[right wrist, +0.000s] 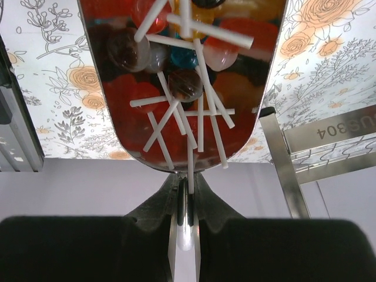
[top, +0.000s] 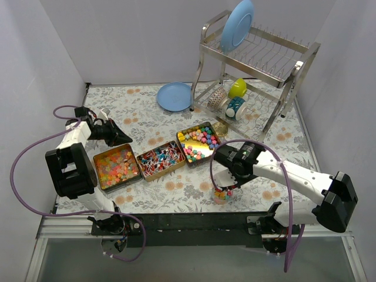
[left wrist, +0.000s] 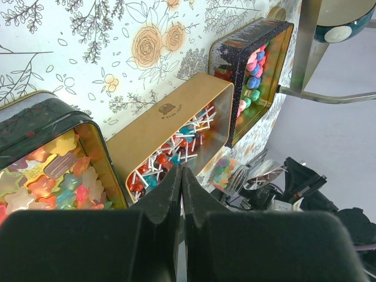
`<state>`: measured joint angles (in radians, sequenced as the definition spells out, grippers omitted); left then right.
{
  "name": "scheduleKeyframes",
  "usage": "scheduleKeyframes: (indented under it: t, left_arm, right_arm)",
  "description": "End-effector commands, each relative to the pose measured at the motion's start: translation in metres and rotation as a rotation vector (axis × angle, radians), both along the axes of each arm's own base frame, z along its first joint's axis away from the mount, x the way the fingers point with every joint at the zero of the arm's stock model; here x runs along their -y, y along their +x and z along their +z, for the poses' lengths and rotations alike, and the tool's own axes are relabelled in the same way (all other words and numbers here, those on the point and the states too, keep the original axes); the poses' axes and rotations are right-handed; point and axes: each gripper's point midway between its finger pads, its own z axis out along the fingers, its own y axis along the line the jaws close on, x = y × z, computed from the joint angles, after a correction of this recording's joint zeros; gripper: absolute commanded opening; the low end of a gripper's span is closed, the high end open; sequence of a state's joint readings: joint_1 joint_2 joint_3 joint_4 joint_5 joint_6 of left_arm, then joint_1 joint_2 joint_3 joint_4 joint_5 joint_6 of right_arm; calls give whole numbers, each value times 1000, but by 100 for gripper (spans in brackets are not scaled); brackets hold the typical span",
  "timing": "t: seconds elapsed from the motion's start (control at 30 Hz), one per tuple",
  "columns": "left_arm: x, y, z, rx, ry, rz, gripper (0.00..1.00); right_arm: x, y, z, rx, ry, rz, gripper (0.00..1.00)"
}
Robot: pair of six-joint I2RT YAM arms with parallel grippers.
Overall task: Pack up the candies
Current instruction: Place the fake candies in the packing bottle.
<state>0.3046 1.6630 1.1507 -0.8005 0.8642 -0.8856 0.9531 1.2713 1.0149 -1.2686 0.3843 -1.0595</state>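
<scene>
Three open tins stand in a row. The right tin (top: 198, 143) holds the candies (top: 202, 136), tiny round sweets in mixed colours, also in the left wrist view (left wrist: 254, 76). More candies fill a small clear cup (top: 222, 194) near the table's front edge, also in the left wrist view (left wrist: 225, 171). My right gripper (top: 229, 181) hovers just above the cup, shut on the handle of a shiny metal scoop (right wrist: 182, 88). Its bowl shows lollipops with white sticks; whether they lie in it or are mirrored is unclear. My left gripper (top: 117, 136) is shut and empty at the far side of the left tin.
The left tin (top: 116, 167) holds star-shaped gummies and the middle tin (top: 160, 160) holds lollipops. A steel dish rack (top: 258, 59) at the back right carries a blue plate (top: 238, 23), mugs (top: 237, 88) and a glass. Another blue plate (top: 174, 96) lies beside it.
</scene>
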Motion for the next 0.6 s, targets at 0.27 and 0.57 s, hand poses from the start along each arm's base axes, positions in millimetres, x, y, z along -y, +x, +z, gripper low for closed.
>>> scheduleKeyframes:
  t: [0.27, 0.57]
  left_arm:
    - [7, -4, 8, 26, -40, -24, 0]
    - [8, -3, 10, 34, -50, -20, 0]
  right_arm:
    - [13, 5, 7, 61, -131, 40, 1]
    - [14, 11, 10, 98, -188, 79, 1]
